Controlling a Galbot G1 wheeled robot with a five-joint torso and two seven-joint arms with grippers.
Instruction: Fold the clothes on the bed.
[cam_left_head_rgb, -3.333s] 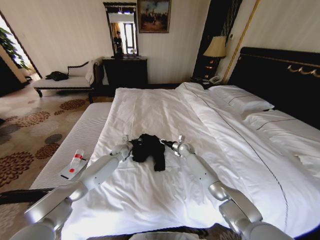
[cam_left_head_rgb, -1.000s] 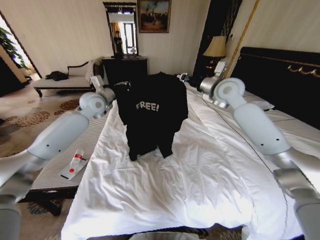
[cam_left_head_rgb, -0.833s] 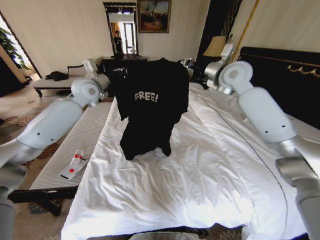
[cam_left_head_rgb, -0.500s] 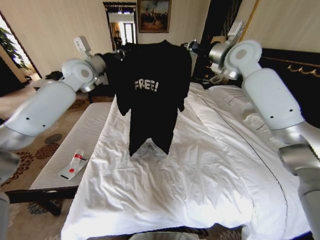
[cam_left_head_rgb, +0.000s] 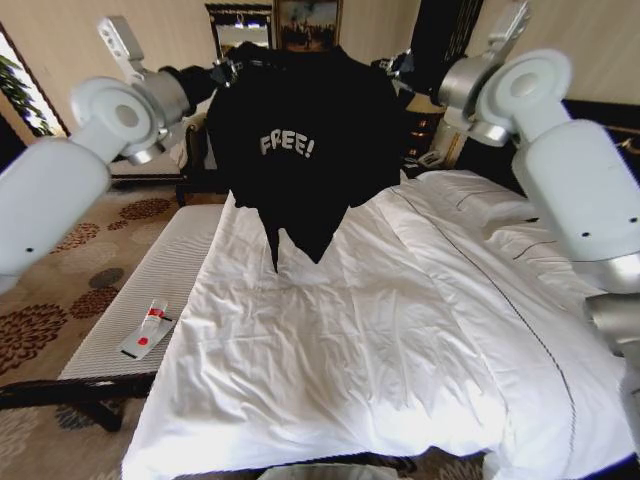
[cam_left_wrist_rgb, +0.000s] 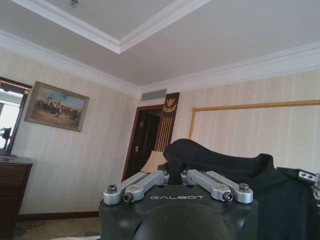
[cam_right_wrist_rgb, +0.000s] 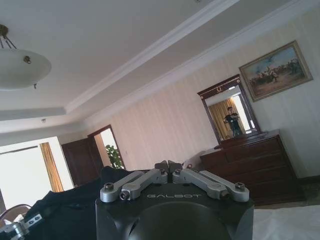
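White bed (cam_left_head_rgb: 330, 390) lies below; left gripper (cam_left_head_rgb: 222, 72) and right gripper (cam_left_head_rgb: 398, 66) each pinch a shoulder of the black T-shirt (cam_left_head_rgb: 300, 150), hanging clear above it.

One black T-shirt (cam_left_head_rgb: 305, 160) hangs in the upper middle of the head view, held up by two tools: the left tool (cam_left_head_rgb: 225, 72) at upper left, the right tool (cam_left_head_rgb: 398, 66) at upper right (each pinching a shoulder). One bed (cam_left_head_rgb: 330, 360) fills the lower frame, with two pillows (cam_left_head_rgb: 480, 198) at right. One painting (cam_left_head_rgb: 305, 22) hangs at top centre.
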